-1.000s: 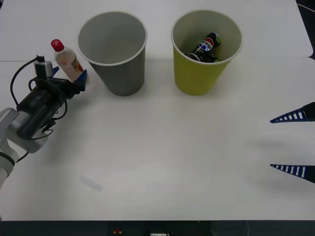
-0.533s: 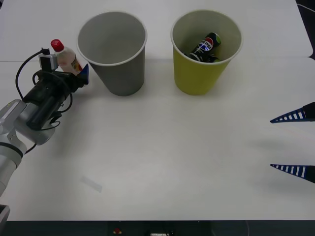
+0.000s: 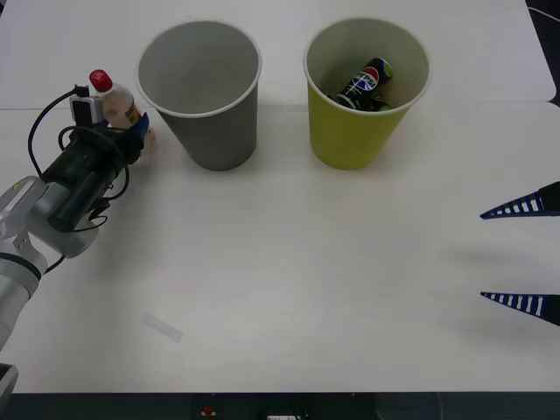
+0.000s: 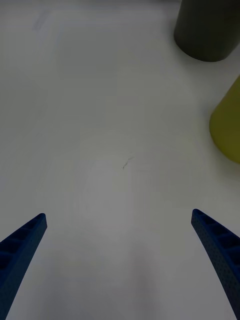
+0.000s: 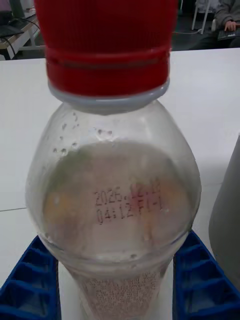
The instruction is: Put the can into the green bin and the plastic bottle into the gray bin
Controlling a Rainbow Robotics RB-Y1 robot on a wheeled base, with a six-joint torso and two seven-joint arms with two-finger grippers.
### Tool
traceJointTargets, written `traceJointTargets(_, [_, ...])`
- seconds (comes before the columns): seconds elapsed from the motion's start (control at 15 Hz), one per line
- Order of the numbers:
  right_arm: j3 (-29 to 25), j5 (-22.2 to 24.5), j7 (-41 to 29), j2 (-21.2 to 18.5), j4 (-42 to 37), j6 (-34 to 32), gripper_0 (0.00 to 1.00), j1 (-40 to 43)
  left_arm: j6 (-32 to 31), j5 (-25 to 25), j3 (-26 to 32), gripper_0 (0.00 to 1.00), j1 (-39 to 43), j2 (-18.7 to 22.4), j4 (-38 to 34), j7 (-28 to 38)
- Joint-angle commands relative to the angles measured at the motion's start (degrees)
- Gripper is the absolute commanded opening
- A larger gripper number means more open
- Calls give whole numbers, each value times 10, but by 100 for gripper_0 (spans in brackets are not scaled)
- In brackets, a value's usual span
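Observation:
The plastic bottle [image 3: 116, 102], clear with a red cap, stands nearly upright just left of the gray bin [image 3: 199, 92]. My left gripper [image 3: 133, 131] is closing on its lower body. In the left wrist view the plastic bottle [image 5: 117, 200] is very close, with a blue finger [image 5: 30, 285] on each side of it. The black can [image 3: 368, 81] lies tilted inside the green bin [image 3: 363, 131]. My right gripper [image 3: 483, 255] hangs open over the table's right side, far from both bins, and the right gripper [image 4: 120, 260] has nothing between its fingers.
The two bins stand side by side at the back of the white table [image 3: 289, 280]. The right wrist view shows the gray bin's base [image 4: 210, 30] and the green bin's side [image 4: 227, 125]. A faint patch [image 3: 164, 326] marks the table at front left.
My left arm moved a little to the right. The bottle stayed nearly upright. The right arm has not moved.

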Motion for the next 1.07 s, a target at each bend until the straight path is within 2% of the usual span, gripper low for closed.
traceJointTargets(0.07, [0, 0, 0, 0, 0, 0, 100, 0, -2, -2, 0, 0, 1, 0, 0, 2])
traceJointTargets(0.6, [0, 0, 0, 0, 0, 0, 100, 0, -5, -20, 1, 0, 1, 2, -2, 9])
traceJointTargets(1.07, [0, 0, 0, 0, 0, 0, 100, 0, -62, -45, 1, 0, 25, 43, -2, 33])
